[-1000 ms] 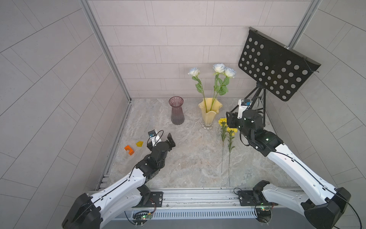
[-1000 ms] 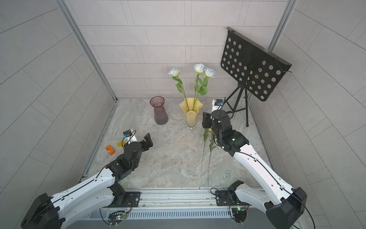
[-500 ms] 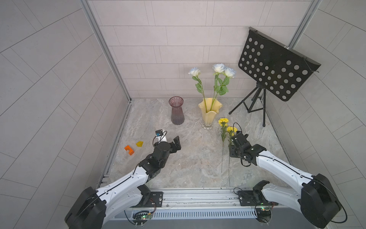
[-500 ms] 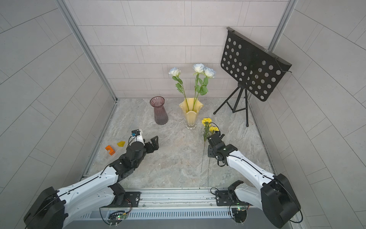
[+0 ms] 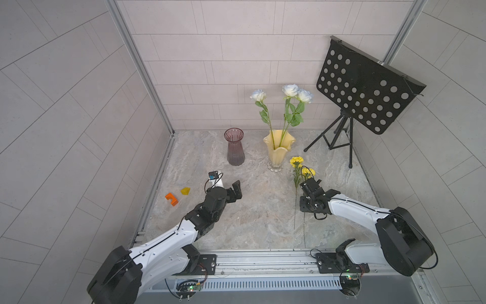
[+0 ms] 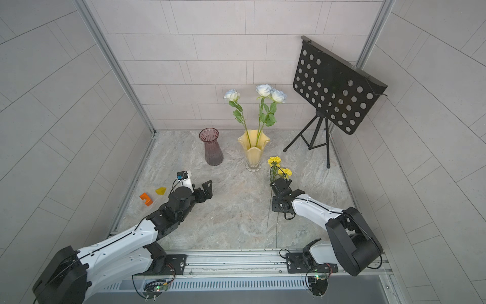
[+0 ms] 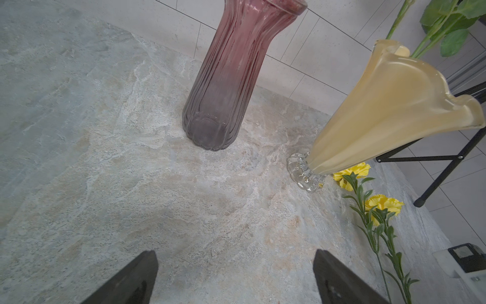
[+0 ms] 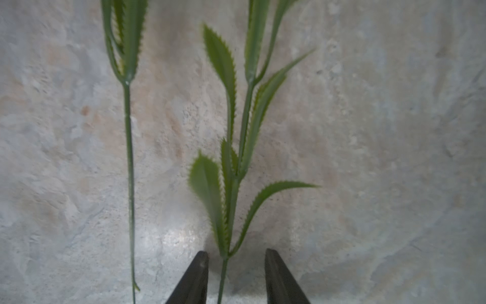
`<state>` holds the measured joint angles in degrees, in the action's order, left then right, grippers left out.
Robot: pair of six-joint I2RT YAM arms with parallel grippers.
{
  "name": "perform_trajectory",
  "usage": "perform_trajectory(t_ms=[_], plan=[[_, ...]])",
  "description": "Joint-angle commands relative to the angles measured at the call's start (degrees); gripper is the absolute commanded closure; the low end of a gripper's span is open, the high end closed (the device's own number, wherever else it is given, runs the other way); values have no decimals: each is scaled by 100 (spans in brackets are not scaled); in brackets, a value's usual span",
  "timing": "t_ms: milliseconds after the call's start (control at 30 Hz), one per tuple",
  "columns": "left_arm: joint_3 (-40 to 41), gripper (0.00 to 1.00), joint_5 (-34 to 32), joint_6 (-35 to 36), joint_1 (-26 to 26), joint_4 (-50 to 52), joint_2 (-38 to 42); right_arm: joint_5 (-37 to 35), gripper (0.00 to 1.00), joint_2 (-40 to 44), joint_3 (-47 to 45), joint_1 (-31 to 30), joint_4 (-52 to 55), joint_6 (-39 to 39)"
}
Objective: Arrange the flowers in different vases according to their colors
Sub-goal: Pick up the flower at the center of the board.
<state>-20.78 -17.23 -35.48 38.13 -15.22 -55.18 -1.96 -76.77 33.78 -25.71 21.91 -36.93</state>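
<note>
Roses: three white roses with broad green leaves (image 5: 290, 90), upright in the pale yellow wavy-rimmed vase (image 5: 278, 150).
Yellow blooms: two frilly yellow flowers on thin stems (image 5: 296, 160), flat on the marbled bench (image 5: 263, 210) beside that vase.
Vases: two; the ribbed purple glass vase (image 5: 234, 147) stands nearby.
Claws: left claw (image 7: 234, 252) spread wide, holding nothing; right claw (image 8: 236, 252) narrowly spread astride one yellow flower's stem, not touching it.
Extras: one black perforated music stand (image 5: 365, 89); one orange block (image 5: 171, 199); one yellow block (image 5: 185, 191).

Purple vase (image 7: 228, 79), yellow vase (image 7: 381, 118) upright; yellow blooms (image 7: 384, 204) lying beside.
</note>
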Motion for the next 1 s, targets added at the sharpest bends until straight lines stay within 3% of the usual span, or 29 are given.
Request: perform_trajectory(t_ms=[0, 200, 300, 500, 667, 833, 967], plan=[[-130, 0, -87, 85, 1, -51, 39, -10, 63, -102, 46, 5, -117, -92], [-177, 0, -329, -39, -5, 134, 55, -33, 72, -47, 71, 5, -76, -106], [-439, 0, -1089, -541, -1, 903, 27, -72, 80, 1, 93, 13, -6, -113], [-838, 0, -2935, -2206, -3, 2578, -46, -124, 100, 162, 132, 14, 125, -139], [-741, 0, -3609, -2799, -5, 2976, 111, -385, 100, 628, 432, 15, 661, -63], [-591, 0, -3769, -2854, -4, 2948, 332, -1005, 100, 1670, 909, 16, 1505, 71], [-502, 0, -3908, -2832, -7, 2929, 472, -1019, 100, 2490, 1433, 17, 1590, 297]])
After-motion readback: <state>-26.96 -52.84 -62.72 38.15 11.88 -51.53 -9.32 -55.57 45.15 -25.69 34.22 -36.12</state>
